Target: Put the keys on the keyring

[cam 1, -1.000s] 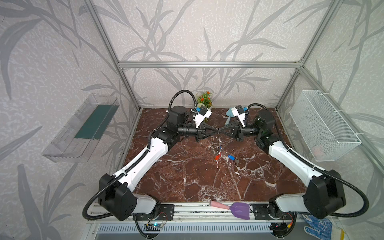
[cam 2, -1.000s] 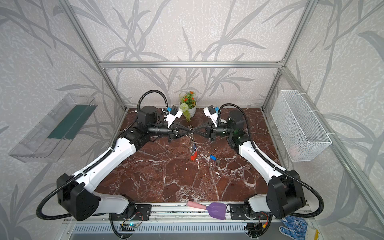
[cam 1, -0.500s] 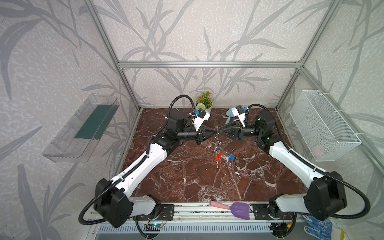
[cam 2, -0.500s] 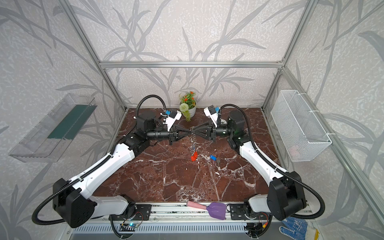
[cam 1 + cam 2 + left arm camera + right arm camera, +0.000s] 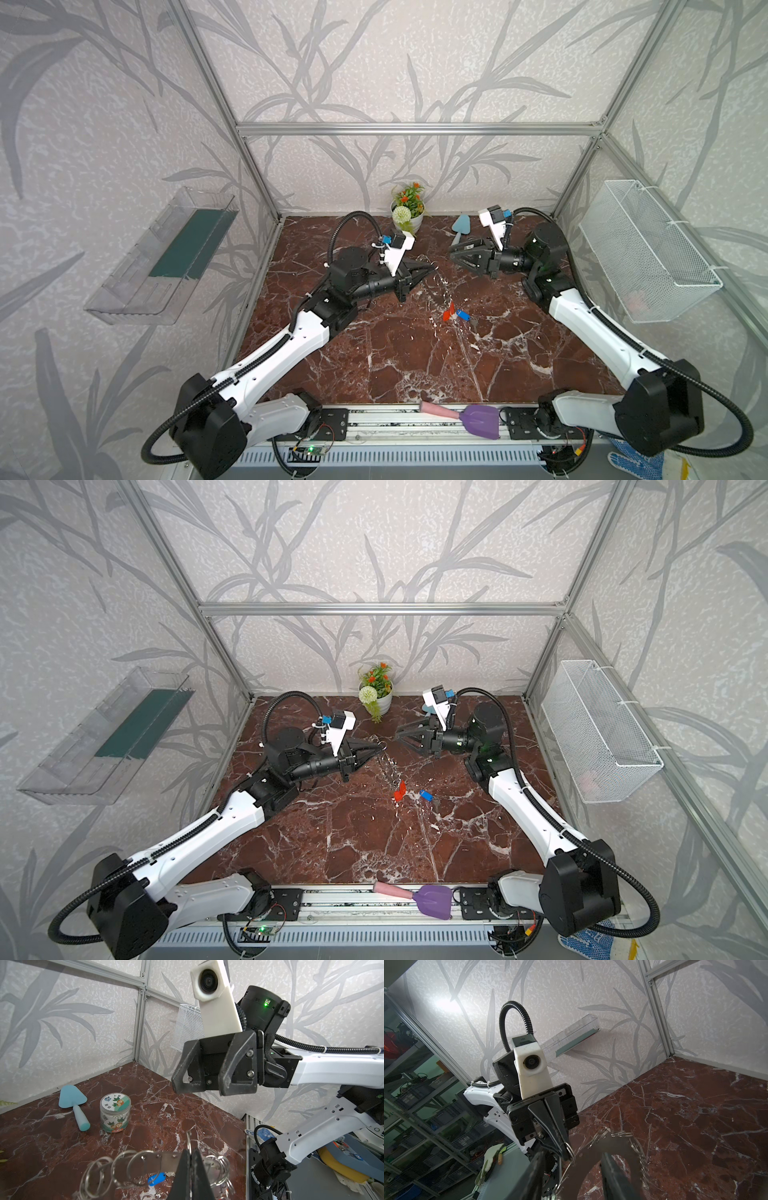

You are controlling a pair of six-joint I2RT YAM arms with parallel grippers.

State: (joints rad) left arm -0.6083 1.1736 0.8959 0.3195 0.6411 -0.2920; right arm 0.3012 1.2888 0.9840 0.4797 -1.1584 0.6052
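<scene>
Left gripper (image 5: 191, 1177), black and two-fingered, is pinched tight on the rim of the flat grey metal keyring (image 5: 166, 1160), among its small silver wire split rings (image 5: 99, 1169). In a top view the keyring (image 5: 390, 769) dangles below that gripper's tips. Facing it and well clear of the ring, the right gripper (image 5: 200, 1087) stands with jaws apart and empty. An orange-red-headed silver key (image 5: 400, 791) sits at the keyring's lower end, and a blue-headed key (image 5: 424, 794) lies just beside that on the brown marble tabletop (image 5: 353, 845) under both grippers.

left end effector (image 5: 430, 269): pinched shut, arm extended | right end effector (image 5: 200, 1090): jaws apart, facing it
</scene>
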